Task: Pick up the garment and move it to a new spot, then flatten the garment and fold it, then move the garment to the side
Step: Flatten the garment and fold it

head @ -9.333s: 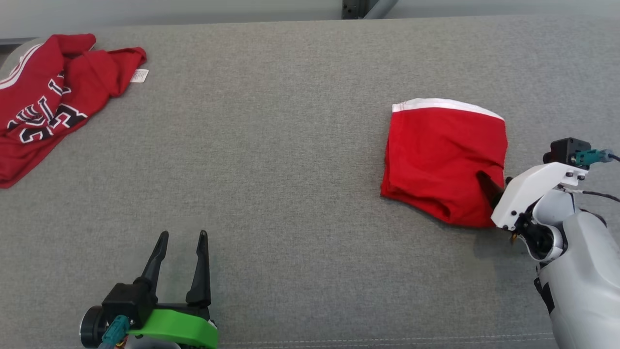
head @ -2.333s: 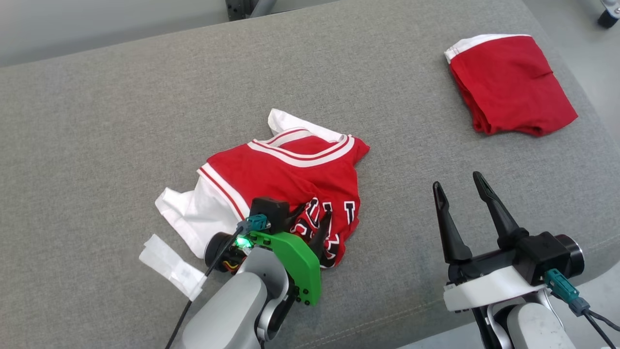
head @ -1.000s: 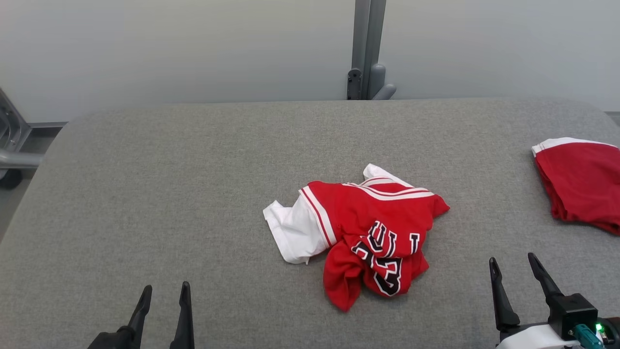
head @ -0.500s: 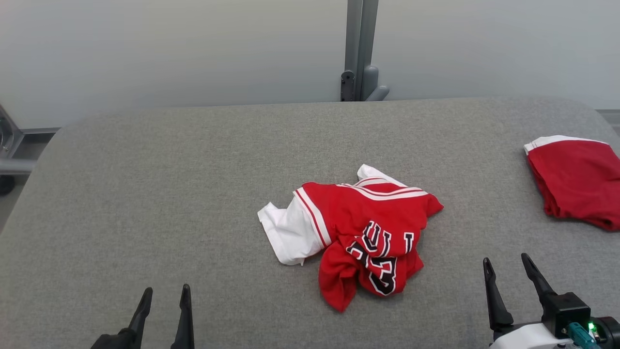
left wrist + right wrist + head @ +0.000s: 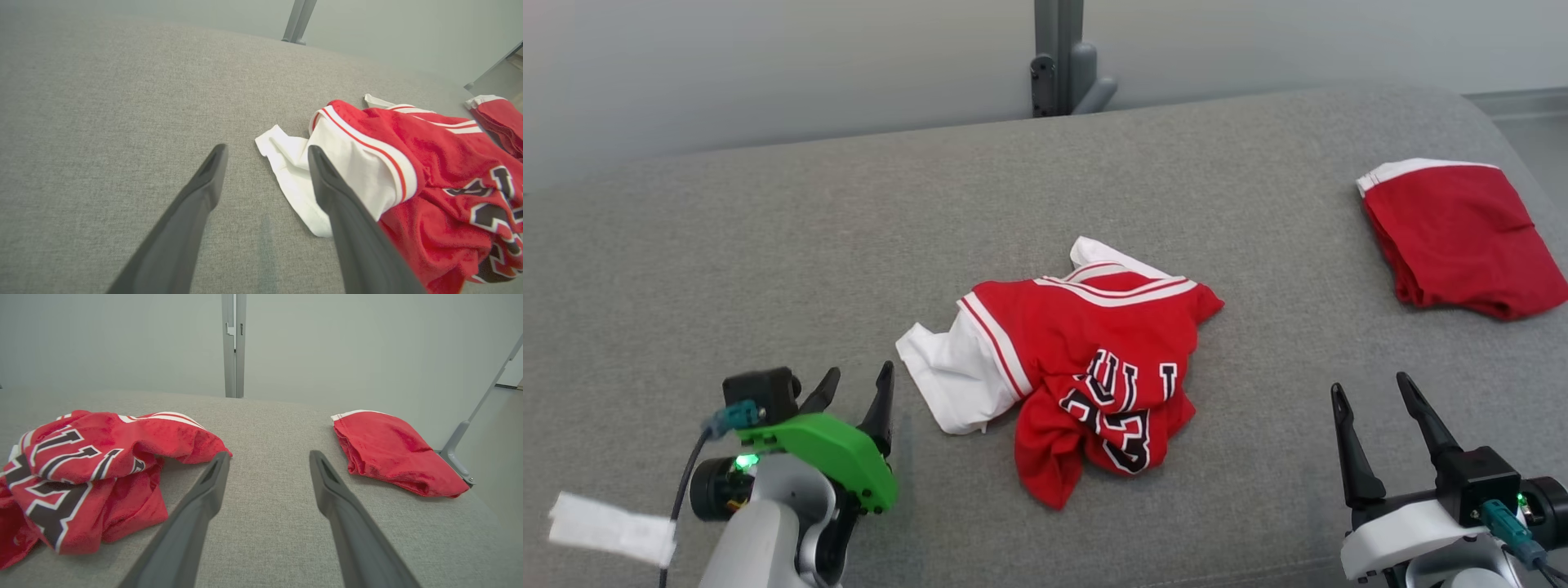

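The garment [image 5: 1086, 367] is a crumpled red jersey with white trim, a white sleeve and black lettering, lying in the middle of the grey padded surface [image 5: 768, 245]. It also shows at the right of the left wrist view as the garment [image 5: 408, 163] and at the left of the right wrist view as the garment [image 5: 81, 465]. My left gripper [image 5: 858, 388] stands open just left of the white sleeve, empty, its fingers [image 5: 204, 196] apart. Right of the jersey, near the front edge, my right gripper [image 5: 1372, 392] is open and empty, fingers [image 5: 339, 498] spread.
A folded red garment with a white band [image 5: 1454, 237] lies at the far right edge of the surface, also seen as the folded piece [image 5: 392, 453]. A grey post [image 5: 1058, 57] stands behind against the wall. A white tag [image 5: 609, 531] hangs by my left arm.
The head camera has shifted, so the whole scene sits differently. My left arm has risen into view and its gripper is now close beside the jersey's white sleeve. The garment lies as before.
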Available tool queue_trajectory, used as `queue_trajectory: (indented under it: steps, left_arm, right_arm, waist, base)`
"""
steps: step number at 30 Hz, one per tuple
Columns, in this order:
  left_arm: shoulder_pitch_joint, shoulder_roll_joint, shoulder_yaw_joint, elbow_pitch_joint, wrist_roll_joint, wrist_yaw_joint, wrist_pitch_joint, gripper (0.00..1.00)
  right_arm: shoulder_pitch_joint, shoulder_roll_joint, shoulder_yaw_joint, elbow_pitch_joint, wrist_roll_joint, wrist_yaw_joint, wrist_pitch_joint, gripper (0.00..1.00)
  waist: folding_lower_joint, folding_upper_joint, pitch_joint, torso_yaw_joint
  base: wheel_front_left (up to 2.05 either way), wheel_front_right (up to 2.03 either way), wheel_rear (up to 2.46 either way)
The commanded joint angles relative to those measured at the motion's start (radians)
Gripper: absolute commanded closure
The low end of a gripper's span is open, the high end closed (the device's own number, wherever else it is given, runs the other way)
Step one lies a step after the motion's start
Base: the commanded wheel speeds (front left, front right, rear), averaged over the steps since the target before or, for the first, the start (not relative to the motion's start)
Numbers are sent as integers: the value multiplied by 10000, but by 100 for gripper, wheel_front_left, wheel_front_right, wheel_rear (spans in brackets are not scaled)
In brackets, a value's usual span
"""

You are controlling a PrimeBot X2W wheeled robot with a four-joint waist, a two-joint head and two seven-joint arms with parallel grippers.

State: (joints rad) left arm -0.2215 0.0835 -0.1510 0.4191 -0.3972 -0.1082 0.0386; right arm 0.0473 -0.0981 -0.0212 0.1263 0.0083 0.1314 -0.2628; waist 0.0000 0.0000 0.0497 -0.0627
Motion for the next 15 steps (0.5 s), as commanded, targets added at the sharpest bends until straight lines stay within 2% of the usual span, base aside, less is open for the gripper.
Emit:
queue_trajectory:
  steps: [1, 7, 15]
  left_arm:
    - [-560, -45, 62, 410, -316, 39, 511, 0]
    - [-1984, -31, -85, 2174, -492, 219, 1820, 0]
    - [-2473, 74, -166, 4333, -482, 407, 2031, 0]
  right_arm:
    - [-146, -23, -32, -2, 119, -16, -28, 0]
    - [-468, 37, -29, 92, 219, -16, -28, 0]
    - [-609, 88, 18, 166, 238, -16, -28, 0]
  waist:
    - [0, 0, 751, -691]
    - [0, 0, 1144, -1248]
    - [0, 0, 1170, -1603]
  base:
    - [0, 0, 0]
    - [0, 0, 0]
    - [0, 0, 0]
